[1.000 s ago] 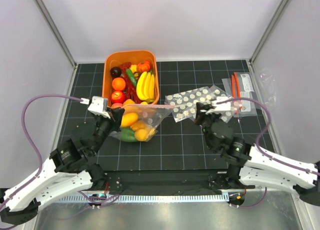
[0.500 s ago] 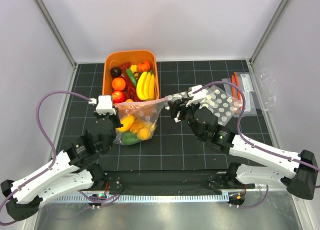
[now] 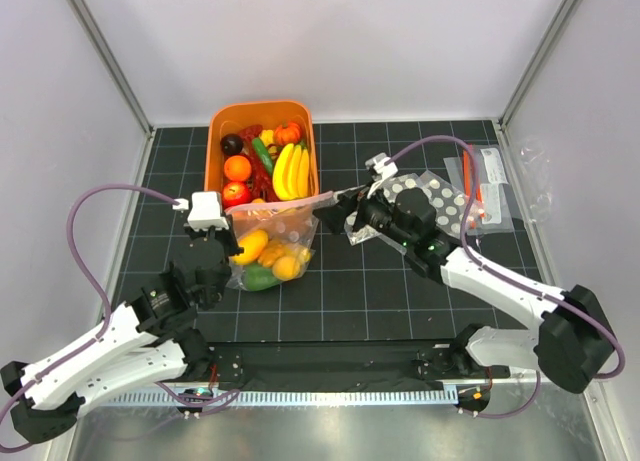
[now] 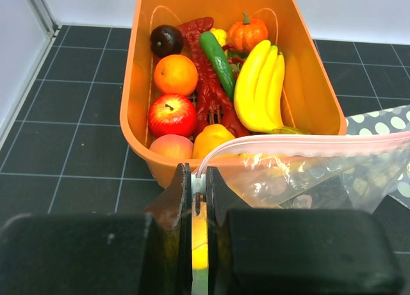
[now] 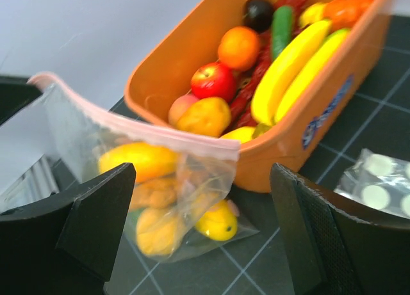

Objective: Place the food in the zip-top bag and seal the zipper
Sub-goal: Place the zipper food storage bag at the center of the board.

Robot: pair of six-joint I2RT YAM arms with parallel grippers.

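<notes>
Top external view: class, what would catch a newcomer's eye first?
The orange bin at the back, just left of centre, heaped with toy fruit, bananas brightest. Before it, the clear zip-top bag of yellow and green food, one corner pinched by the left hand, the open right hand at the other.

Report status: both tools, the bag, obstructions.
Left tool shut on left end of pale pink zipper strip. Right tool open near its right end. Clear plastic bag holds colourful toy food. Orange plastic bin close behind.

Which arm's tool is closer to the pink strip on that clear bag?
Left. The left tool is pinched shut on the strip at its left end; the right tool hangs open at its right end, not gripping it.
</notes>
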